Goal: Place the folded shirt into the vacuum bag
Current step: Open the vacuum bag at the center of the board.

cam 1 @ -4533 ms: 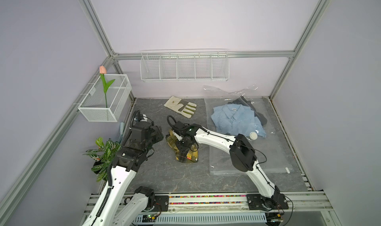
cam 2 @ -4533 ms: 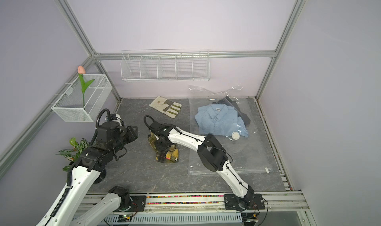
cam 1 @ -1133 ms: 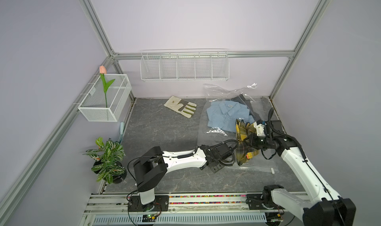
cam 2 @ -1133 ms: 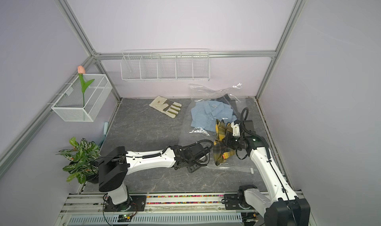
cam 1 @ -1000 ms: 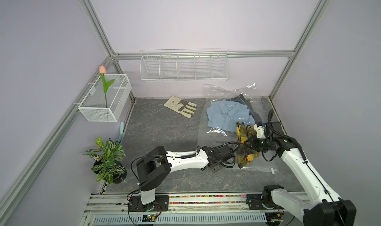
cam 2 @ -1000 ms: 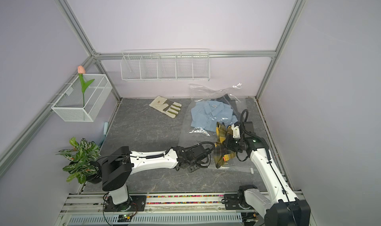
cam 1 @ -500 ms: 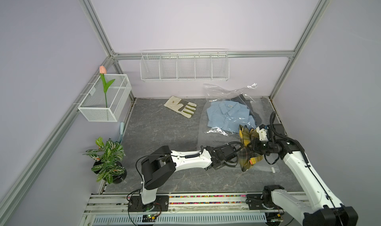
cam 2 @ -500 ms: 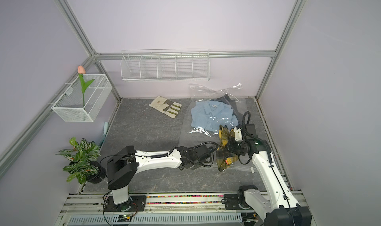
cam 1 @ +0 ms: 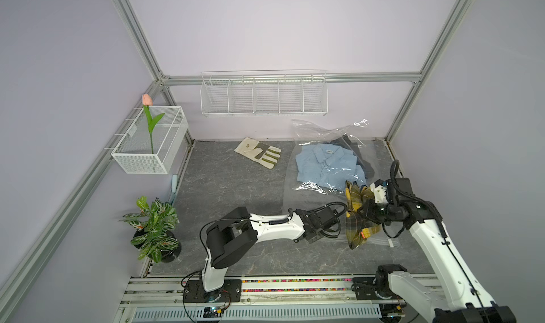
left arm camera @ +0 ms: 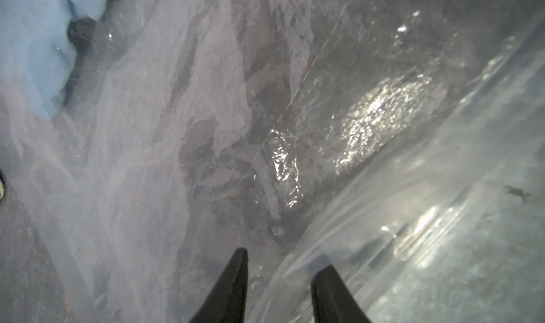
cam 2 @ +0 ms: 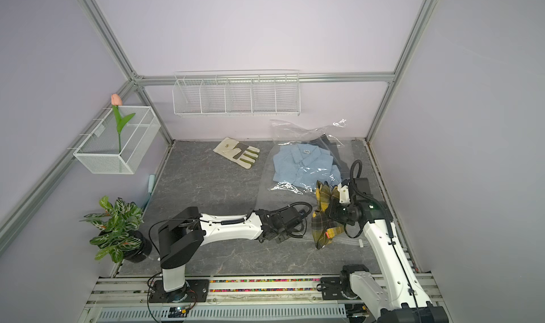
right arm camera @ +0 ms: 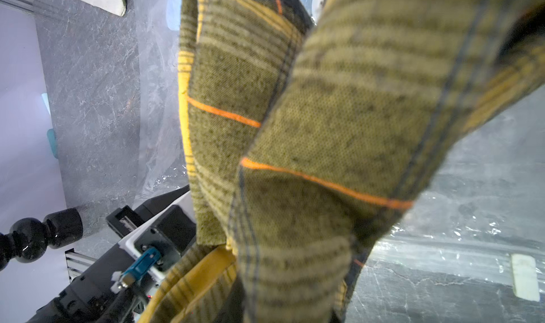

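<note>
Right gripper [cam 1: 365, 211] is clamped narrow on the folded shirt [cam 1: 358, 228], whose plaid cloth fills the right wrist view. Left gripper [left arm camera: 284, 258] has its jaws a modest way apart, low over the near end of the vacuum bag [cam 1: 309, 186]. A clear edge of the film runs between its fingers [left arm camera: 236, 286], and no squeeze on the film shows.

The bag lies flat on the right side of the tabletop [cam 1: 236, 194]. Its long axis runs from the back wall toward the robot's rail, its far end is rumpled up against the wall, and its zip strip lies across the near end. A blue shirt [cam 1: 324, 165] lies under the clear film in the far half.

The folded shirt hangs bunched from the right gripper over the bag's near half, long axis roughly upright, lower end down by the zip strip. The white slider clip [cam 1: 390, 243] sits on that strip just beside it.

A second ago the shirt hung slightly farther back, nearer the blue shirt, and the left arm reached less far across.
</note>
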Motion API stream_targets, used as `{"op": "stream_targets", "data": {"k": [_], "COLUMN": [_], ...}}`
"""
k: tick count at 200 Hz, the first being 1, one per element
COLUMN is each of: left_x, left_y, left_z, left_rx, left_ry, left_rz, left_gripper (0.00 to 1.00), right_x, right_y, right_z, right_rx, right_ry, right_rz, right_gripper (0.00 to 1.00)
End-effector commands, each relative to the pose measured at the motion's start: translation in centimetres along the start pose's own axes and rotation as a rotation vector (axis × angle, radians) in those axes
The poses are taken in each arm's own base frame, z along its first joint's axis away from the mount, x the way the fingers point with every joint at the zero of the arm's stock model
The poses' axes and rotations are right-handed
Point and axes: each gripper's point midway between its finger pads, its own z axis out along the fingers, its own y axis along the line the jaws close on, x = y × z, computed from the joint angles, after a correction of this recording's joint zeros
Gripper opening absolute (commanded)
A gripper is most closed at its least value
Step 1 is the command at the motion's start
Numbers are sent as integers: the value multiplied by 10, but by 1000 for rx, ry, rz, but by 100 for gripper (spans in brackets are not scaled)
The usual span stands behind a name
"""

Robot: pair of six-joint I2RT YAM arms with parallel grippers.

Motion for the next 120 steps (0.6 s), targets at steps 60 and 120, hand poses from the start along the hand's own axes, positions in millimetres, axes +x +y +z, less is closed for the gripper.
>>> {"op": "stream_targets", "data": {"k": [60, 120], "left_x": [-18, -64], "left_y": [27, 90], "left_z": [-18, -48], "left_rx": [46, 222], "left_ry": [-63, -203], "left_rz": [-159, -517], "left_gripper": [8, 0], "right_x": [-4, 36], "right_y": [19, 108], "right_z": [-11, -55], "right_rx": [-88, -466], "right_ry": [-18, 66], "right_rz": [-29, -253], "right_gripper": [7, 7]}}
